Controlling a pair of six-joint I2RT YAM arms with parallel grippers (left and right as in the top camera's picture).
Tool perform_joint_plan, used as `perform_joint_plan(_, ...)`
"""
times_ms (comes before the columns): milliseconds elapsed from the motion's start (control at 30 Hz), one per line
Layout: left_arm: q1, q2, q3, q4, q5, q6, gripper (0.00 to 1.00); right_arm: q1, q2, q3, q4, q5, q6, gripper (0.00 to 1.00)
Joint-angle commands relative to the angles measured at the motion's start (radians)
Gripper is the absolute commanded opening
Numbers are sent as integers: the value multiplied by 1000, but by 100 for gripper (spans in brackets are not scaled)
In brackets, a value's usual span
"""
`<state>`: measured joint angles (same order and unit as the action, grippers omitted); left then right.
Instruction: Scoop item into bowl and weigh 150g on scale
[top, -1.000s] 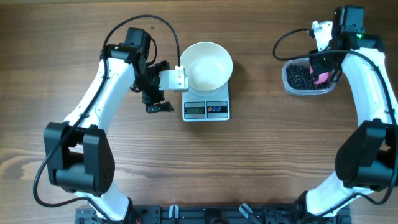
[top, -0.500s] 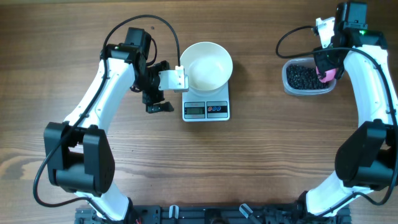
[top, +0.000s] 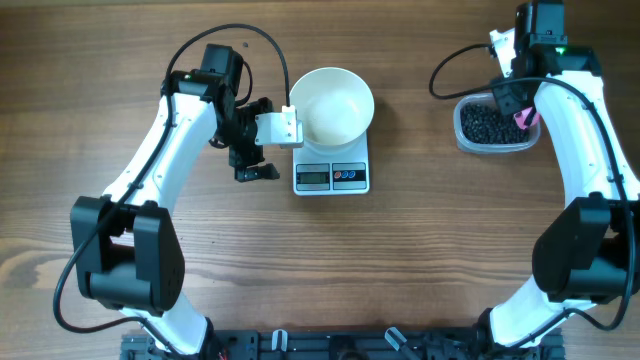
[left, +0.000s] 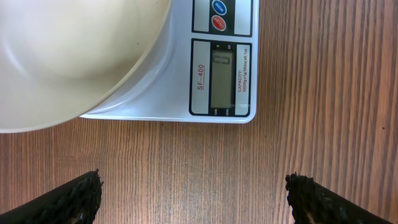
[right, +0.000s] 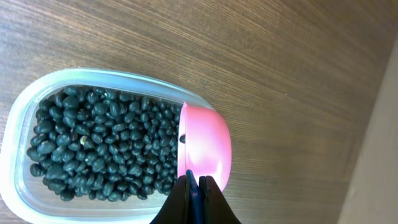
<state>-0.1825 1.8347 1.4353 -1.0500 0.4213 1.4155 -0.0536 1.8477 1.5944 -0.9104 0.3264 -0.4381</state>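
Note:
The white bowl (top: 333, 104) sits on the white scale (top: 332, 175) and looks empty. In the left wrist view the bowl (left: 68, 56) and the scale's display (left: 222, 78) lie just ahead. My left gripper (top: 268, 138) hovers beside the scale's left side, open (left: 196, 199) over bare wood. The item, black beans (right: 99, 143), fills a clear tub (top: 492, 127) at the far right. My right gripper (right: 198, 186) is shut on the handle of a pink scoop (right: 205, 146). The scoop is tipped on its side at the tub's right rim, its mouth facing the beans.
The tabletop runs on to the right of the tub (right: 18, 186). Cables loop over both arms. Bare wooden tabletop (top: 420, 250) lies between the scale and the tub and along the front.
My right wrist has risen a little and turned slightly, with the pink scoop still at the tub's right rim. The left arm, bowl and scale have not moved.

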Motion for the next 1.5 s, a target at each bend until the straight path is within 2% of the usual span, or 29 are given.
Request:
perform_joint_plan(0,-3,4,4,0,27,-6,100,-3,11,-61,17,33,54,4)
perform_joint_plan(100,-3,4,4,0,27,-6,100,-3,12,-161,85,21,111,4)
perform_joint_plan(333,-3,4,4,0,27,-6,100,-3,12,-198,85,-478,341,4)
perform_joint_plan(433,-3,4,4,0,27,-6,100,-18,11,-198,83,-536,363,4)
perform_joint_plan(500,-3,4,4,0,27,-6,100,-51,11,-198,84,-599,375,4)
perform_joint_plan(733,-3,4,4,0,27,-6,100,-308,11,-198,118,-903,393,4)
perform_joint_plan(833,-3,4,4,0,27,-6,100,-381,11,-198,106,-912,388,4)
perform_joint_plan(1000,-3,4,4,0,27,-6,100,-375,11,-199,30,-912,389,4)
perform_joint_plan(1100,-3,4,4,0,27,-6,100,-373,11,-199,74,-910,386,4)
perform_joint_plan(1200,-3,4,4,0,27,-6,100,-373,15,-199,199,-877,439,4)
perform_joint_plan(1333,-3,4,4,0,27,-6,100,-369,21,-206,64,-877,464,4)
perform_joint_plan(1400,-3,4,4,0,27,-6,100,-369,23,-218,66,-874,460,4)
perform_joint_plan(1467,-3,4,4,0,27,-6,100,-375,34,-232,148,-866,464,4)
